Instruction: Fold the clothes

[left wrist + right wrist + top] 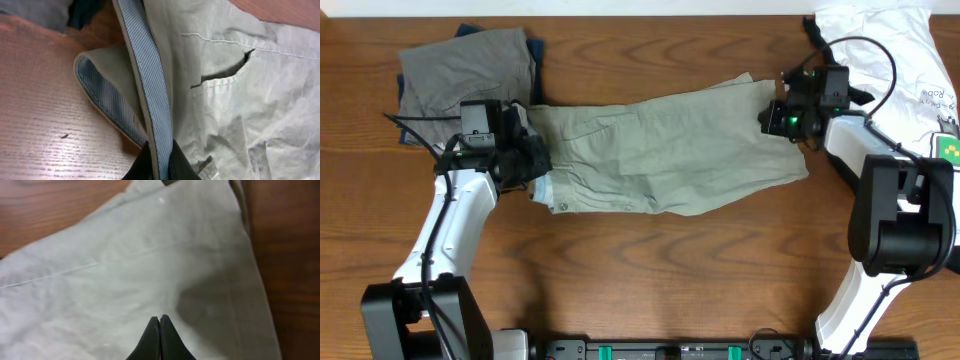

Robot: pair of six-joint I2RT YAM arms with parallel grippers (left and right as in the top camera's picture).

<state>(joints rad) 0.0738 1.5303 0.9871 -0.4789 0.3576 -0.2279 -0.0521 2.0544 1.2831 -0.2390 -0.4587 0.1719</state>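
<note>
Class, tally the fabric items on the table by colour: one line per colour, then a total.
Khaki-green: 1, the khaki-green garment spread across the middle
Grey: 1, the grey garment, folded
Dark blue: 1, the dark blue garment under the grey one
White: 1, the white printed item; shirt or bag, cannot tell
Total: 4
</note>
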